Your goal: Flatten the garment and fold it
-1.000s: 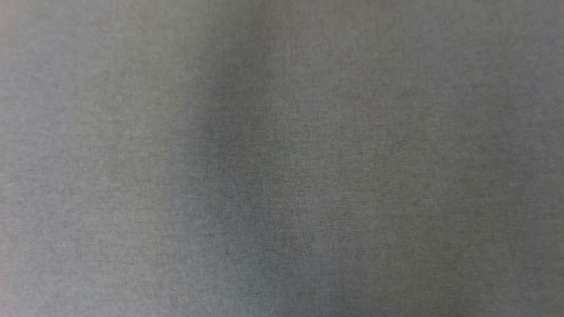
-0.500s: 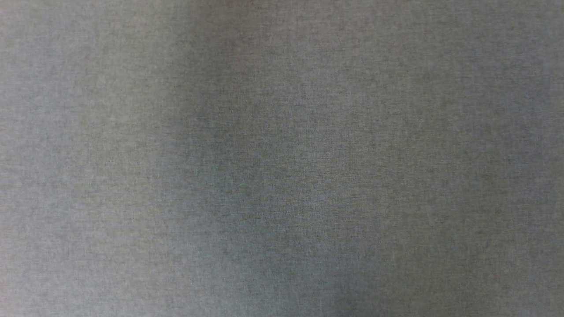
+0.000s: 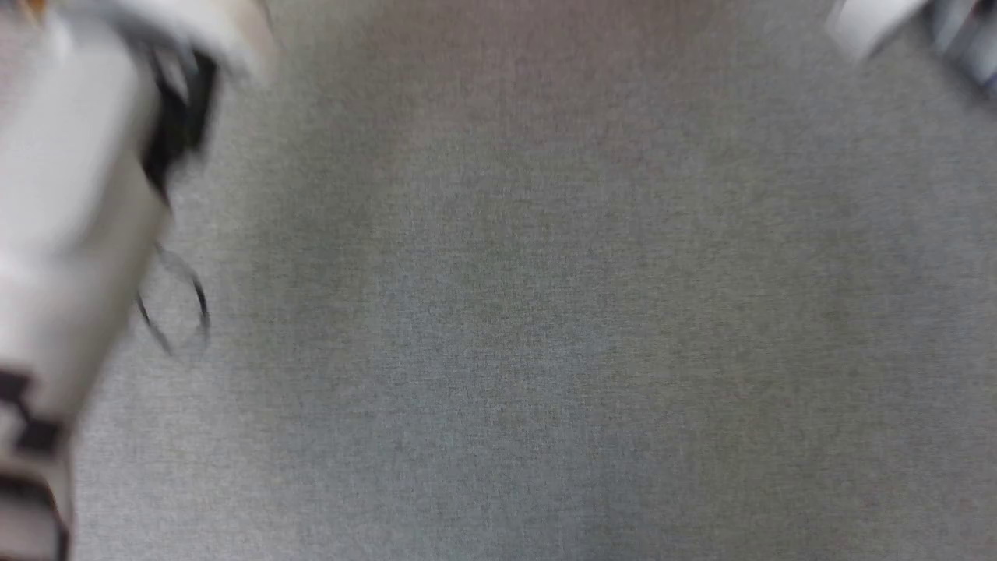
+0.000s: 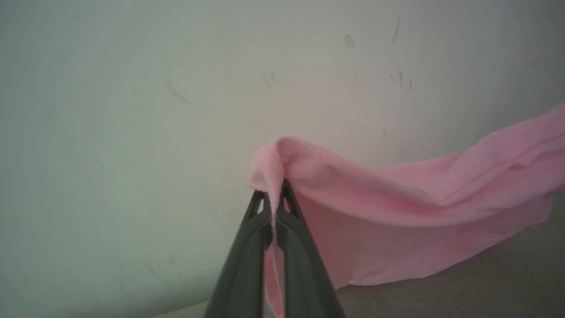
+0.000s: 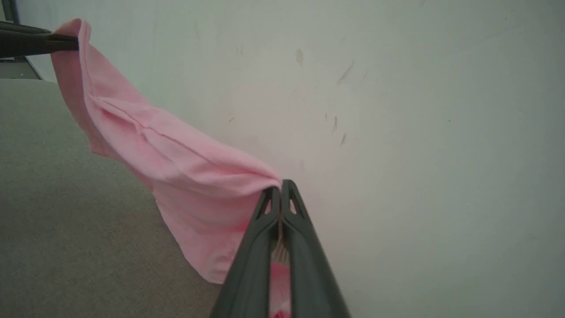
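The garment (image 4: 397, 194) is a thin light-pink piece held up in the air between both grippers, above a grey cloth surface (image 4: 485, 282). In the left wrist view my left gripper (image 4: 274, 196) is shut on one end, and the cloth sags away to the right. In the right wrist view my right gripper (image 5: 280, 190) is shut on the other end of the garment (image 5: 176, 163). From there it runs up-left to the left gripper (image 5: 73, 43), whose dark fingers pinch the far corner. The lower edge hangs loose above the grey surface (image 5: 66, 221).
A pale scuffed wall (image 5: 397, 110) stands close behind the garment. In the head view a blurred pale forearm (image 3: 70, 218) fills the left edge. Another pale arm part (image 3: 872, 19) sits at the top right, above the grey cloth surface (image 3: 545, 312).
Blurred pale arm parts have come into the head view at the left edge and the top right corner. Before, that view held just the grey surface.
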